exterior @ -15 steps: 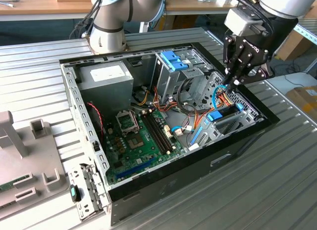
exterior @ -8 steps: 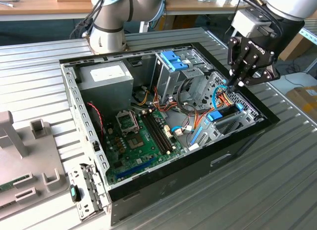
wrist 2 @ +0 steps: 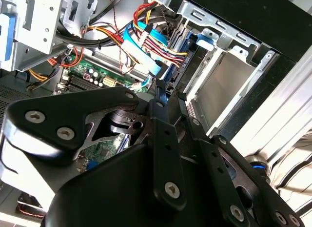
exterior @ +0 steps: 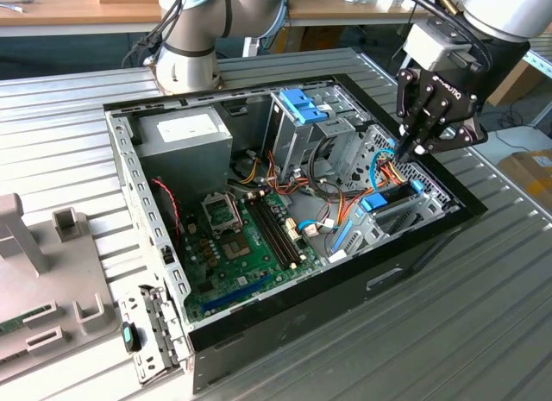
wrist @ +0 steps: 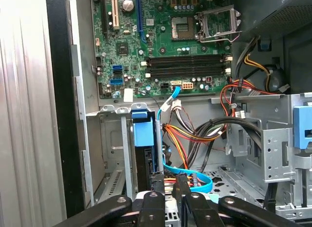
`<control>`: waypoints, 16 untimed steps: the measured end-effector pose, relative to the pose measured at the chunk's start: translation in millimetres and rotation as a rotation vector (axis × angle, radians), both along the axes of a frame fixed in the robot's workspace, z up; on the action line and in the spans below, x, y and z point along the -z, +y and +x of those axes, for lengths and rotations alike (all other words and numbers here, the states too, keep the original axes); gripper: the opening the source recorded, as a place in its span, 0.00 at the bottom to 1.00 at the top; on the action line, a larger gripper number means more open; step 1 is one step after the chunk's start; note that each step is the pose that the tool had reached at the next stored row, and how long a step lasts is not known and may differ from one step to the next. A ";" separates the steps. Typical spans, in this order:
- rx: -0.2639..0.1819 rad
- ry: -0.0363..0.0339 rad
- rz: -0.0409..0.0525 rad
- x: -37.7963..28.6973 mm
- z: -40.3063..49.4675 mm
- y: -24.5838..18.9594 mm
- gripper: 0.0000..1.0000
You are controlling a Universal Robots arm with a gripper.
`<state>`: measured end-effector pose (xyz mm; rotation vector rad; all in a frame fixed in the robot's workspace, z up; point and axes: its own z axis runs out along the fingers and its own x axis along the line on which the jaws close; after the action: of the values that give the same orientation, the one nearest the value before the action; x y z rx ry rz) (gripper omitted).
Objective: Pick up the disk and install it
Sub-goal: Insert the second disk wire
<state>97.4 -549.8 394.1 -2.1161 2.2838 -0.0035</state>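
Where ribbed aluminium ends, end effector (exterior: 412,151) nears blue-framed disk (exterior: 390,197) — apart.

Green motherboard (exterior: 246,237), bright blue disk (exterior: 388,199) carrier, black pincer (exterior: 412,149), perhaps orange-yellow wires (wrist: 187,134).

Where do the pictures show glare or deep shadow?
Exterior view: even light, dark inside the case near the gripper. Second wrist view: glare at the right edge, the gripper's black links in shadow. First wrist view: the motherboard is well lit.
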 end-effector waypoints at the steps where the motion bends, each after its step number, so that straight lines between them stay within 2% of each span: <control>1: 0.000 0.0000 0.0000 0.0 0.0 0.0 0.24; 10: 0.000 0.0010 0.0001 0.4 0.3 0.0 0.24; 13: 0.000 0.0109 0.0001 0.4 5.0 0.0 0.24; 15: 0.000 0.0315 -0.0001 0.6 14.8 0.6 0.24; 16: 0.000 0.0352 -0.0015 0.4 16.5 1.9 0.24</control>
<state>113.8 -547.9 393.6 -2.1338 2.3038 0.0324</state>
